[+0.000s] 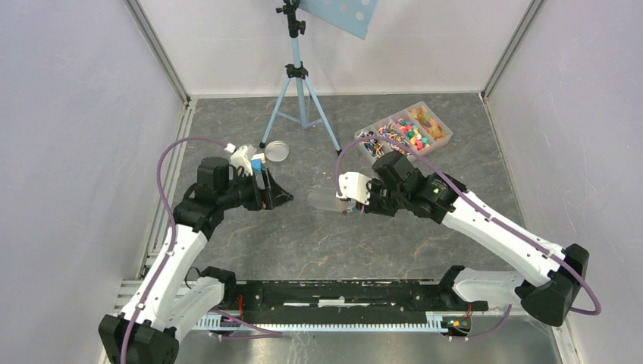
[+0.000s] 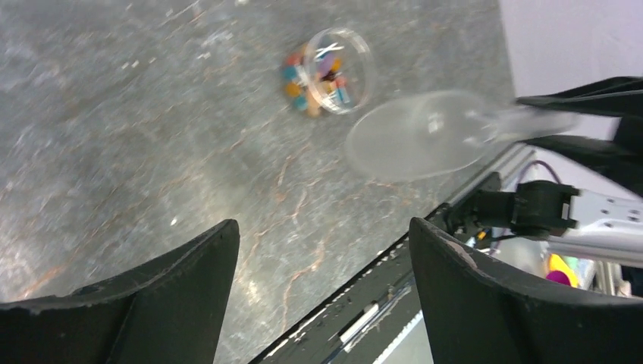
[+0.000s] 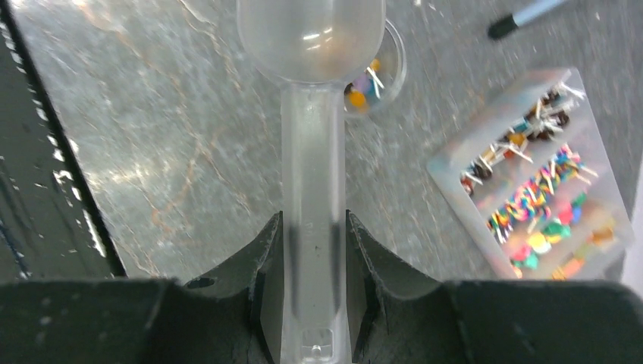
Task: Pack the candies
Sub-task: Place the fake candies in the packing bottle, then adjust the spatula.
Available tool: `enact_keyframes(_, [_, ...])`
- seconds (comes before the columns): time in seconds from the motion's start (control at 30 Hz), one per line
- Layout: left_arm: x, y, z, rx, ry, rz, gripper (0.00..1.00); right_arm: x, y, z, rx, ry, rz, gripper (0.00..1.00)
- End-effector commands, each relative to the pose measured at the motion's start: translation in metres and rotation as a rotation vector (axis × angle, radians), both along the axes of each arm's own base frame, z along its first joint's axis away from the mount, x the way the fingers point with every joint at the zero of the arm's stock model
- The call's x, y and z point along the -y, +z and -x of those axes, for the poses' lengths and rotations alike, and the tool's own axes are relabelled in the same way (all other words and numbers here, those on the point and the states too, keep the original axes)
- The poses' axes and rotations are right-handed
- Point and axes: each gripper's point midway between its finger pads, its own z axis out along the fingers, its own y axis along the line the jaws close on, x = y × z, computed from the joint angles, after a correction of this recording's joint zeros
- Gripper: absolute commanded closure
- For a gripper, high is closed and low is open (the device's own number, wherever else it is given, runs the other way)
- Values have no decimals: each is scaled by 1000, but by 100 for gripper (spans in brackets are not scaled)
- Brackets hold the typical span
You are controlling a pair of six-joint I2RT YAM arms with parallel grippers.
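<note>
Table [image 1: 318,243]: grey marbled top, white walls on three sides, arm bases along the near edge.

Tripod [image 1: 297,72] stands at the back centre, with a pale blue perforated board [image 1: 341,11] clipped on top.

Left arm reaches in from the left and the right arm from the right. Their wrists face each other over mid-table, near but apart.

Tray [image 1: 442,123]: clear and compartmented, at back right, just beside the tripod's right foot. It holds most of the candies [image 1: 409,130], sorted by type. The lollipops with white sticks are at one end, and loose pink, green, orange and yellow ones fill the other sections.

Left gripper [image 2: 322,227]: fingers spread wide, nothing between them, the jar and scoop bowl ahead.

Right gripper [image 3: 312,220]: both fingers clamped on the handle of a clear plastic scoop [image 3: 311,174]. The handle runs straight out from the jaws, roughly level, with the bowl at the far end pointing towards the left arm. I can't tell whether the bowl holds anything (the colour in it may just be the jar behind).

Jar [image 2: 334,70]: small, round and clear, sitting on the table just beyond the scoop bowl with no lid on. It holds a small mixed batch of candies in orange, teal and purple, plus at least one lollipop.
</note>
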Motion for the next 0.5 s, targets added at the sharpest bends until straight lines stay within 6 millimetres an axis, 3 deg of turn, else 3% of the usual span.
enact_keyframes(0.0, [23, 64, -10, 166, -127, 106, 14, -43, 17, 11, -4, 136, -226, 100])
enact_keyframes(0.1, [33, 75, -12, 118, -167, 164, 27, -53, 22, 13, -7, 164, -276, 100])
enact_keyframes(0.17, [36, 71, -12, 80, -175, 177, 32, -57, 27, 13, 4, 177, -302, 100])
enact_keyframes(0.33, [32, 58, -6, 43, -177, 138, 27, -64, 36, 15, 24, 217, -351, 100])
enact_keyframes(0.47, [37, 52, -1, 3, -200, 180, 30, -70, 42, 17, 17, 259, -395, 100])
